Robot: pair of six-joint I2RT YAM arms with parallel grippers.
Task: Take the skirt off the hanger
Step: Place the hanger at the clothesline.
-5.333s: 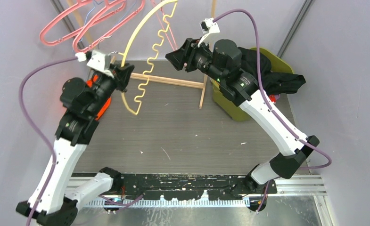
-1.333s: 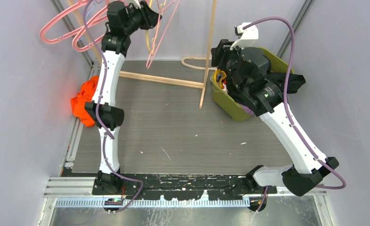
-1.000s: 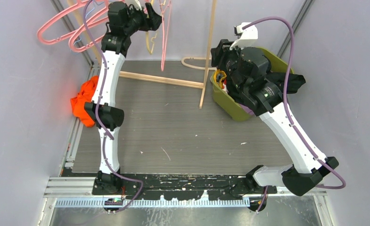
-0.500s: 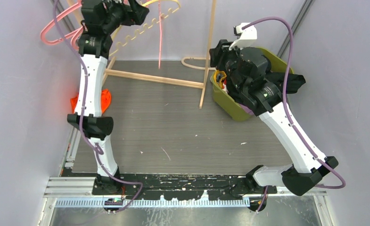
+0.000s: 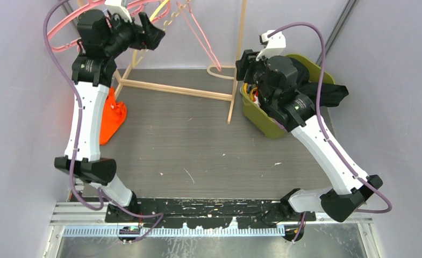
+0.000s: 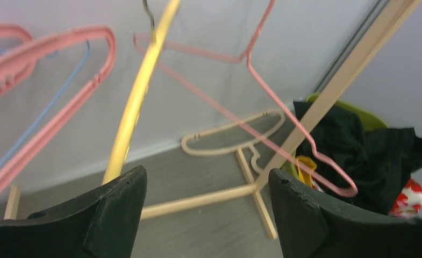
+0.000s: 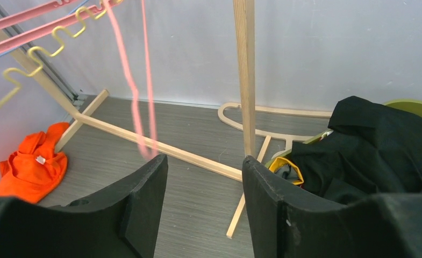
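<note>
Noted the left gripper (image 5: 154,37) raised high at the back left, in among the hanging hangers. Its jaws stood wide apart with nothing between them. From its wrist camera the fingers (image 6: 112,215) framed a yellow hanger (image 6: 138,91) dangling just ahead. A thin pink wire hanger (image 6: 284,102) hung to the right of that, with thick pink hangers (image 6: 63,99) and a blue hanger (image 6: 42,123) to the left. None touched the fingers.

The right gripper (image 5: 243,58) hung above the left end of the green bin (image 5: 265,128), jaws parted and empty.

The orange skirt (image 5: 113,114) lay crumpled on the table (image 5: 198,145) by the left wall, off every hanger. It sat near the foot of the rack's slanted leg. From above, the left forearm hid part of it. The right wrist camera showed most of it, with a small white tag showing.

In the way: the wooden post (image 5: 242,32) stood straight ahead of the right gripper. The floor bar (image 5: 176,90) ran across the table between that gripper and the skirt. The pink wire hanger hung blurred in the same line of sight. A beige hanger (image 5: 222,71) lay flat behind the post's foot. A black garment (image 5: 332,94) spilled over the bin's rim, with yellow and red-and-white items tucked beside it.
</note>
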